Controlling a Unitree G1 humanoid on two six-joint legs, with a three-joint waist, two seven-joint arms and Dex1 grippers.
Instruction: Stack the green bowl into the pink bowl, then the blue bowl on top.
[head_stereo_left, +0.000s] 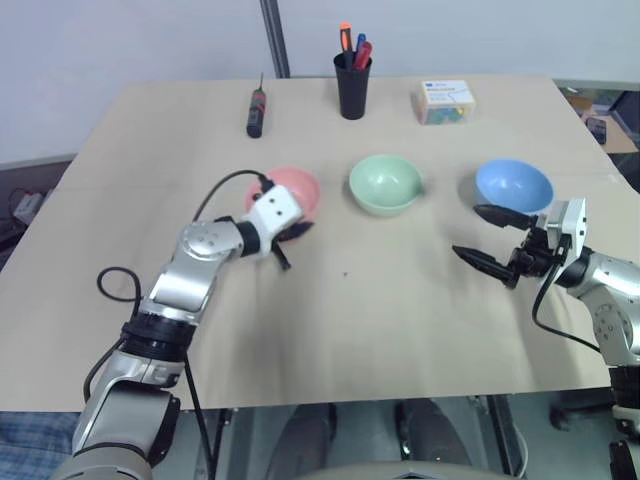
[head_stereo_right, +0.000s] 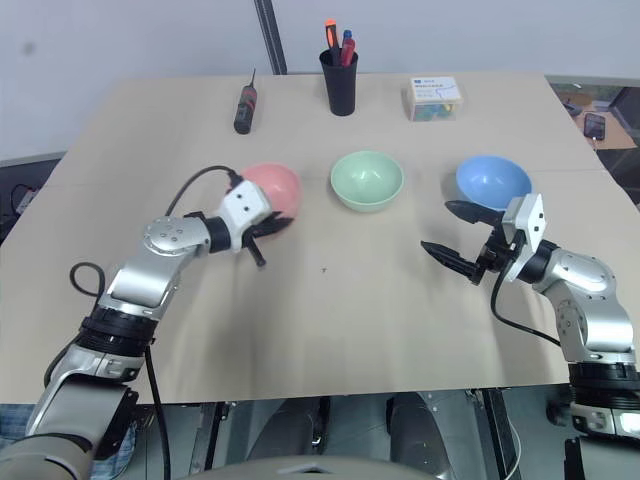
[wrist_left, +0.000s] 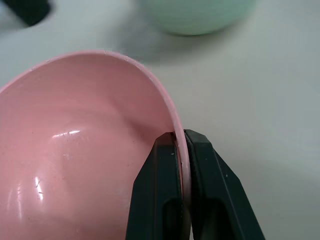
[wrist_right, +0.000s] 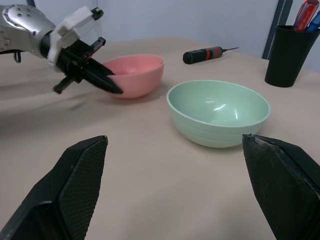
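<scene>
Three bowls stand in a row across the table: the pink bowl (head_stereo_left: 297, 192) on the left, the green bowl (head_stereo_left: 385, 183) in the middle, the blue bowl (head_stereo_left: 514, 185) on the right. My left gripper (wrist_left: 181, 137) is shut on the pink bowl's near rim, one finger inside and one outside. The pink bowl (wrist_left: 85, 145) looks slightly tilted. My right gripper (head_stereo_left: 482, 236) hangs open just in front of the blue bowl, touching nothing. In the right wrist view the green bowl (wrist_right: 218, 119) lies ahead between the open fingers, with the pink bowl (wrist_right: 135, 75) behind it.
At the back of the table stand a black pen cup (head_stereo_left: 353, 82) with markers, a small card box (head_stereo_left: 444, 101) and a black screwdriver (head_stereo_left: 256, 110). The table's right edge (head_stereo_left: 600, 150) runs close to the blue bowl.
</scene>
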